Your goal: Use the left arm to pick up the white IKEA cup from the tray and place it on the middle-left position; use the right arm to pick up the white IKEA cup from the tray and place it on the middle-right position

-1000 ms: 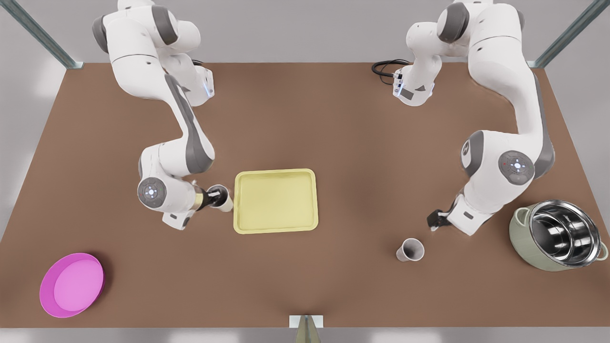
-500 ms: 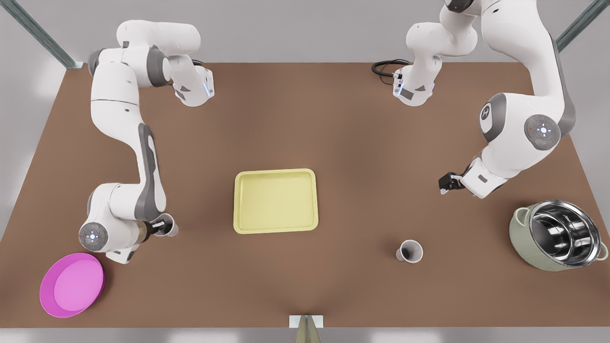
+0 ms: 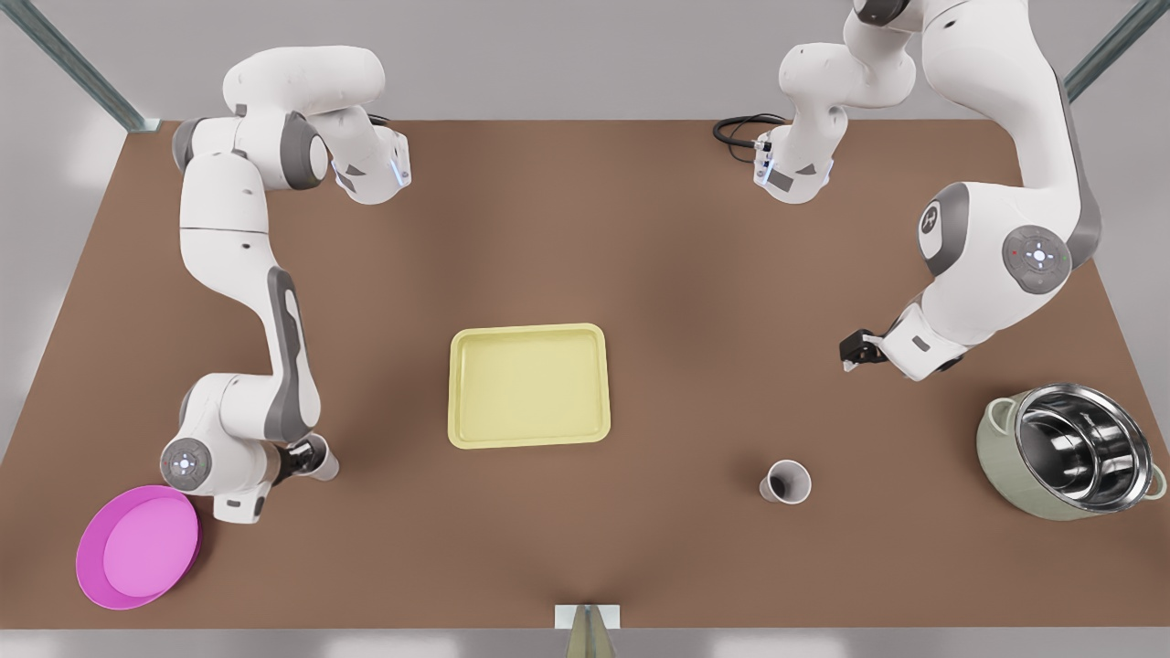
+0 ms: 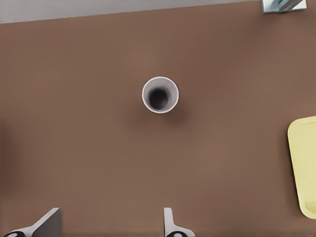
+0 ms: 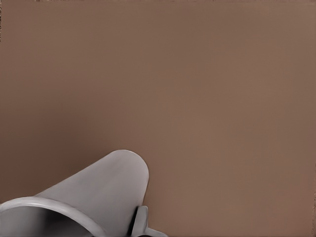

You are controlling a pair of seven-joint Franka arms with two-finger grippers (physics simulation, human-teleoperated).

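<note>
Two cups (image 3: pixel 324 464) (image 3: pixel 786 482): one seemingly in right claw (image 3: pixel 309 454), other near left claw (image 3: pixel 852 351)

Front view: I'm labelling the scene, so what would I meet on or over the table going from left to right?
pink dish → held white cup in the shut right gripper → pale-yellow tray → upright white cup standing free → open left gripper → steel-lined pot

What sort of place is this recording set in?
Likely a simulated tabletop robot workcell: a brown table, the left gripper open above it, the right gripper holding a white cup, plus a yellow tray and steel pot.
</note>
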